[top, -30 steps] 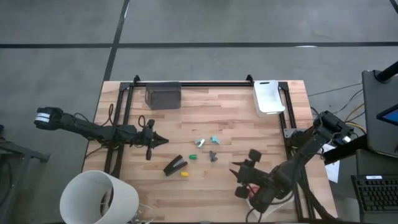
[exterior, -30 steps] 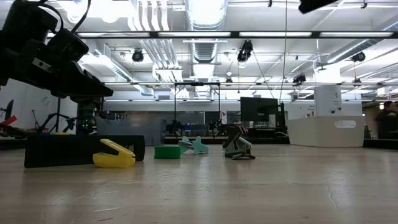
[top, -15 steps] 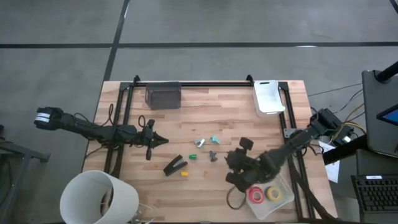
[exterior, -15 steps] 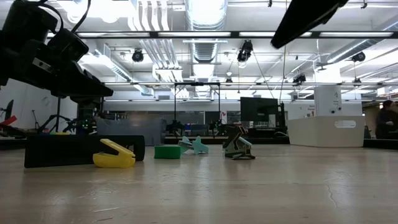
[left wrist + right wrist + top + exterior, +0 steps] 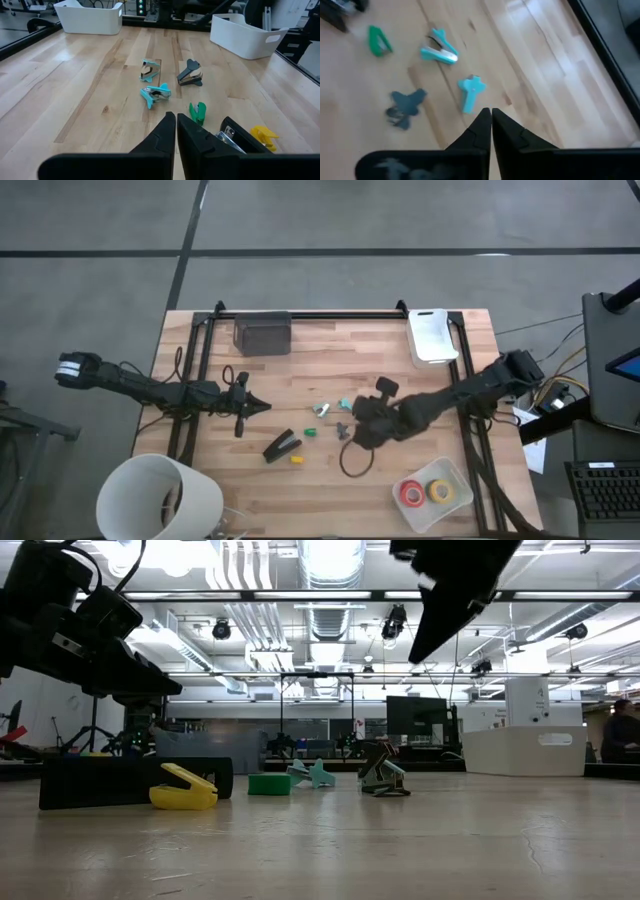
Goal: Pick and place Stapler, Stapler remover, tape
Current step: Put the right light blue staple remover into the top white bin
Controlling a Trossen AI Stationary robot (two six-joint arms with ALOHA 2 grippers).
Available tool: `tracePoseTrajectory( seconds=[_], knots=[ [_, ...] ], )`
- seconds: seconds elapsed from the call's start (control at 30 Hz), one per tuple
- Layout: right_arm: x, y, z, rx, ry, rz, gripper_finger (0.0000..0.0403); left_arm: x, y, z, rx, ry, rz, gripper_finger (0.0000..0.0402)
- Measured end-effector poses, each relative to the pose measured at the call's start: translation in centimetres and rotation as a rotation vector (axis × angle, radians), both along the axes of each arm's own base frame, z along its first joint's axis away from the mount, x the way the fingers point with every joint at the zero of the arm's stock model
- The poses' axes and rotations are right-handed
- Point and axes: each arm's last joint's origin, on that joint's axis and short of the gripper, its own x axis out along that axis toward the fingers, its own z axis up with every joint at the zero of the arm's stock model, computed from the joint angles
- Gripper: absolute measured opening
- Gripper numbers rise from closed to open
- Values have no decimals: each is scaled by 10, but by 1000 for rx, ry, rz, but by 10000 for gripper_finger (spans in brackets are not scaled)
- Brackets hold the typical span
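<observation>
The black stapler [image 5: 283, 445] lies flat on the wooden table, with a yellow staple remover [image 5: 296, 459] beside it. A green remover [image 5: 310, 431], two teal ones [image 5: 322, 409] [image 5: 345, 404] and a dark grey one [image 5: 342, 430] lie scattered mid-table. A red tape roll [image 5: 412, 493] and a yellow one [image 5: 440, 491] lie in a clear tray [image 5: 455, 475] at the near right. My left gripper [image 5: 262, 406] hovers shut, left of the removers. My right gripper [image 5: 491, 116] is shut in the air over the teal remover [image 5: 470, 92] and the grey one [image 5: 405, 106].
A white bin [image 5: 432, 335] stands at the far right corner and a dark box [image 5: 262, 334] at the far edge. A white round tub [image 5: 160, 495] sits off the near left corner. A black cable loop [image 5: 352, 460] hangs under my right arm.
My right gripper has swung from over the tape tray at the near right toward the table's middle and far side, ending above the staple removers, and its fingers have shut. The tray with its red and yellow rolls is uncovered now.
</observation>
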Motion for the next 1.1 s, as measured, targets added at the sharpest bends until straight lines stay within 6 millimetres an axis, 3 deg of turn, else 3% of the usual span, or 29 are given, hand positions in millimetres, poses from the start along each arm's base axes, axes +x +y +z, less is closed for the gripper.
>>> tracePoseTrajectory(
  seconds=[0.17,0.37,0.53,0.7,0.87,1.1],
  knots=[
    [7,-23,-7,36,37,6,8,0,0,0,0,0,0,19],
    [22,-44,-20,187,-22,158,8,0,0,0,0,0,0,21],
    [23,-62,-25,210,-10,157,8,0,0,0,0,0,0,19],
    [26,-83,-29,311,-69,263,8,0,0,0,0,0,0,19],
    [22,-108,-33,336,-116,283,8,0,0,0,0,0,0,21],
    [5,-119,-26,403,-147,361,8,0,0,-1,1,7,0,19]
  ],
)
